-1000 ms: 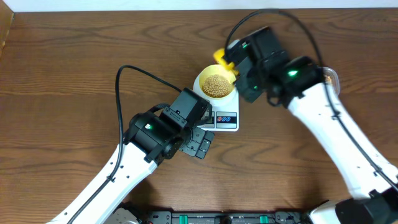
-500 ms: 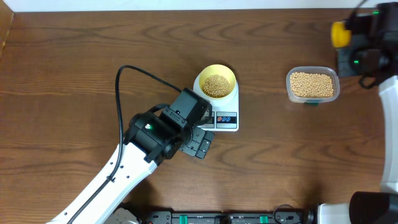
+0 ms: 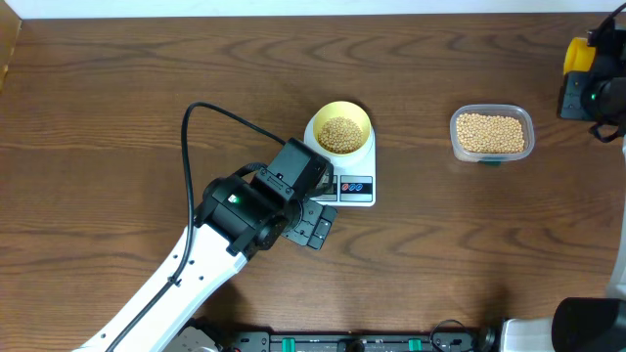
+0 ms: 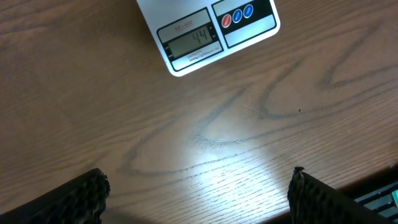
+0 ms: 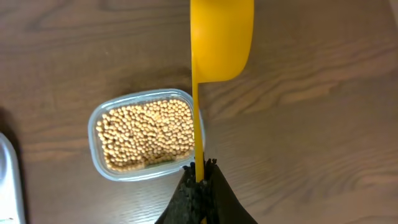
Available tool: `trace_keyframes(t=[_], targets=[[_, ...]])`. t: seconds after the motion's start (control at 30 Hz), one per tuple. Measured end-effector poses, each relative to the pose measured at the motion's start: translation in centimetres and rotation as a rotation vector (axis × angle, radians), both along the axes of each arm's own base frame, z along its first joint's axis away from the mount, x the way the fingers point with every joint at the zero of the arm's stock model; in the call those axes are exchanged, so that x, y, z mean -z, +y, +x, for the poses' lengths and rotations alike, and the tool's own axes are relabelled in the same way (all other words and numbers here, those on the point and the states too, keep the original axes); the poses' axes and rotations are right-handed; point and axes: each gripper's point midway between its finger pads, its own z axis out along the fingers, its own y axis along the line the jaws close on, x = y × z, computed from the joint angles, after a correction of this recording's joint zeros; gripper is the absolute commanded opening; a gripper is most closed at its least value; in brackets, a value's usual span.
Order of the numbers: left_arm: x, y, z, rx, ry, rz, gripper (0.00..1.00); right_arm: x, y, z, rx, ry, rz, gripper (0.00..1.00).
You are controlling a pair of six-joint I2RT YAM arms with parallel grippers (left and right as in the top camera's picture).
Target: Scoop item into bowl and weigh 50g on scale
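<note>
The pale-yellow bowl (image 3: 340, 129) holds tan beans (image 3: 340, 135) and stands on the white scale (image 3: 349, 178). The scale's display (image 4: 190, 42) reads 44 in the left wrist view. My left gripper (image 4: 198, 196) is open and empty over bare table just in front of the scale. My right gripper (image 5: 200, 174) is shut on the handle of a yellow scoop (image 5: 221, 38), held at the far right edge of the overhead view (image 3: 579, 56). The scoop is to the right of the clear tub of beans (image 3: 491, 134), also seen in the right wrist view (image 5: 145, 132).
The left arm (image 3: 249, 205) lies across the table's front left with a black cable looping behind it. The right arm (image 3: 597, 93) is at the far right edge.
My right gripper has carried the yellow scoop away from the bowl, past the clear tub to the table's far right. The left arm has not moved.
</note>
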Motion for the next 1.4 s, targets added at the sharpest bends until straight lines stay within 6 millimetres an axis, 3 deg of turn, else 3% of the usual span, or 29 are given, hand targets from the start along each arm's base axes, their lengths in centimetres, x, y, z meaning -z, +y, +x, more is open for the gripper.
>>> trace_keyframes(t=[0.43,0.93,1.27,1.4], targets=[[0.0,0.0,0.0,0.000,0.000,0.000,0.94,1.0,1.9,-1.2,0.242,0.027,0.207,0.01],[0.0,0.0,0.0,0.000,0.000,0.000,0.94,2.5,6.6,-3.5,0.131,0.179,0.136,0.01],[0.0,0.0,0.0,0.000,0.000,0.000,0.94,7.0,5.8,-6.2,0.111,0.335,0.039,0.01],[0.0,0.0,0.0,0.000,0.000,0.000,0.94,7.8,5.6,-6.6,0.107,0.359,0.024,0.01]])
